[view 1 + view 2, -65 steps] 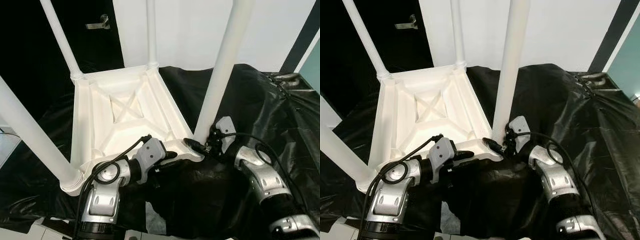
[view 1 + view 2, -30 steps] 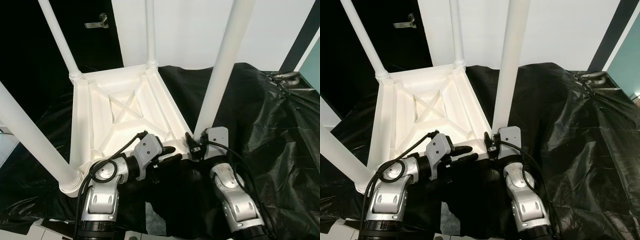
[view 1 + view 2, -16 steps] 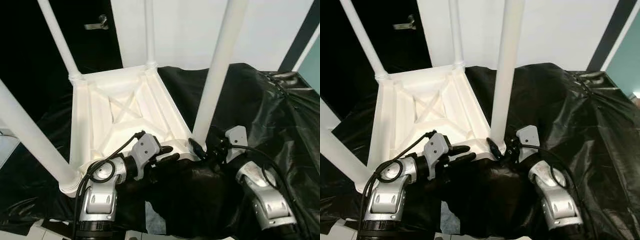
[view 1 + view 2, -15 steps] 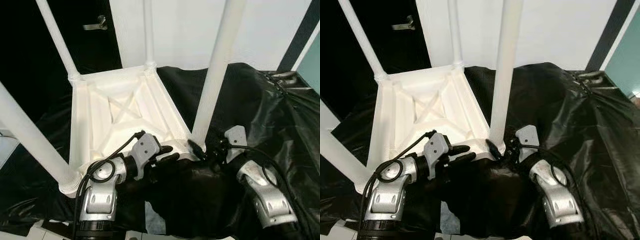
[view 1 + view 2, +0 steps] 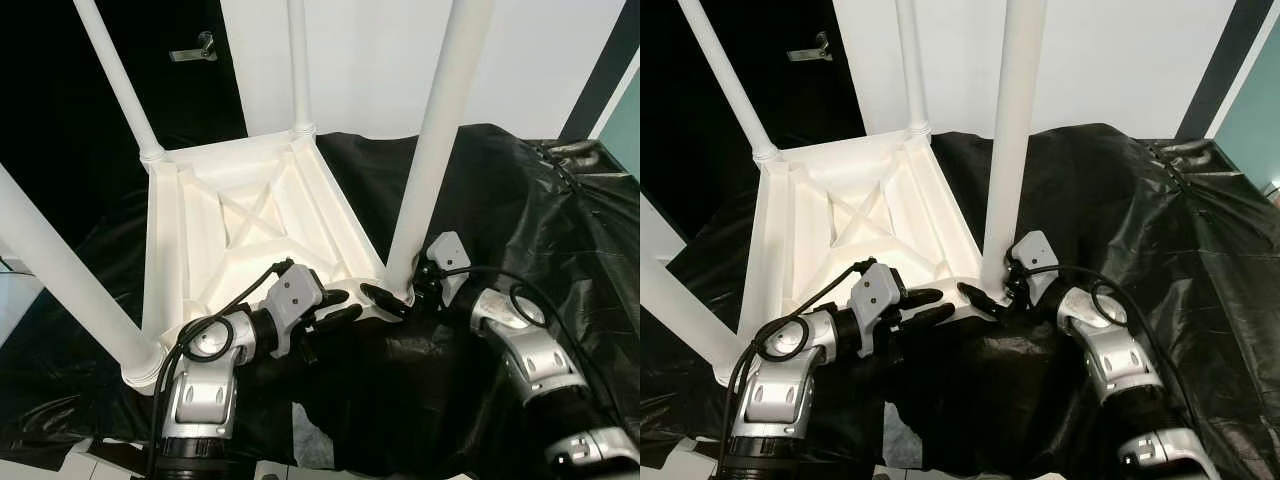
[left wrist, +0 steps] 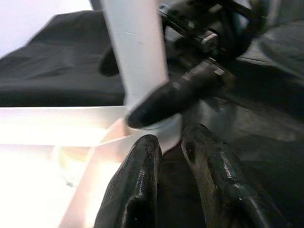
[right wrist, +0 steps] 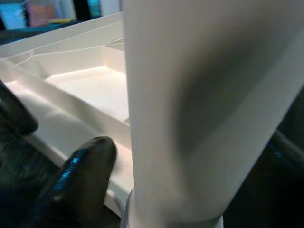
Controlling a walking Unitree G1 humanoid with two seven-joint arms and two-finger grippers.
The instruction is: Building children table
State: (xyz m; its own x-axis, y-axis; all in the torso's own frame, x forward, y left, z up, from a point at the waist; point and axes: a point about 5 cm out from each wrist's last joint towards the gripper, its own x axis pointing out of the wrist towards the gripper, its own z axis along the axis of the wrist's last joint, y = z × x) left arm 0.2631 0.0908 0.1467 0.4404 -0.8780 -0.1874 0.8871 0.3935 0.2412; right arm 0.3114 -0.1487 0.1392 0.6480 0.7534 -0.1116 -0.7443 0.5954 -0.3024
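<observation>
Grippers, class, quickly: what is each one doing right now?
Left gripper: open, holding nothing, beside the upturned white plastic table.
Right gripper: around the white table leg.

all 4 table legs (image 5: 432,150) cut off up top; right gripper (image 5: 392,299): far finger hidden behind near-right leg base.

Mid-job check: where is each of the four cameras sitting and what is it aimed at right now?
Left eye view: on the head, looking down at the upturned white table on black sheeting; both silver arms show.
Right eye view: beside it, same scene.
Left wrist view: along the left gripper, toward the near right leg.
Right wrist view: close against that leg's base, one black finger beside it.
Shared: both wrist views show that leg.
</observation>
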